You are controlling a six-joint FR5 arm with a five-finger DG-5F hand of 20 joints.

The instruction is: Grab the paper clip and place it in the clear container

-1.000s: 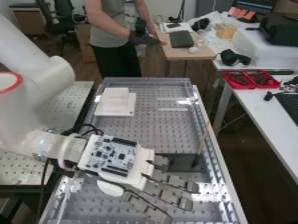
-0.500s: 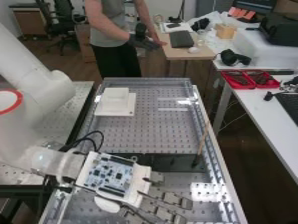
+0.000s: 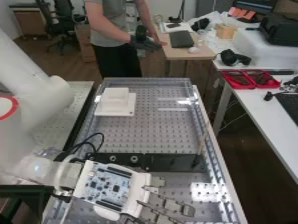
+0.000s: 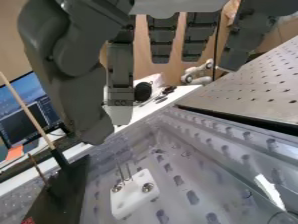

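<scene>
The hand (image 3: 112, 186) is low in the high view, over the near part of the clear-walled tray (image 3: 211, 131), its palm below the dark bar. Its fingers reach toward the lower right, loosely extended. In the wrist view the hand (image 4: 121, 75) has relaxed fingers and thumb with nothing between them. A small white block (image 4: 131, 199) with round metal fittings and thin upright pins stands on the perforated floor in that view. A thin white strip (image 4: 268, 189) lies near the tray's wall.
A dark bar (image 3: 166, 162) crosses the tray, with a thin wooden stick (image 3: 202, 138) rising at its right end. White stacked plates (image 3: 115, 104) lie at the tray's far left. Red bins (image 3: 250, 79) stand on the right-hand table.
The hand has drawn back toward the near end of the bench and slightly left, leaving the dark bar and its round fittings in view. Its fingers stay unclosed.
</scene>
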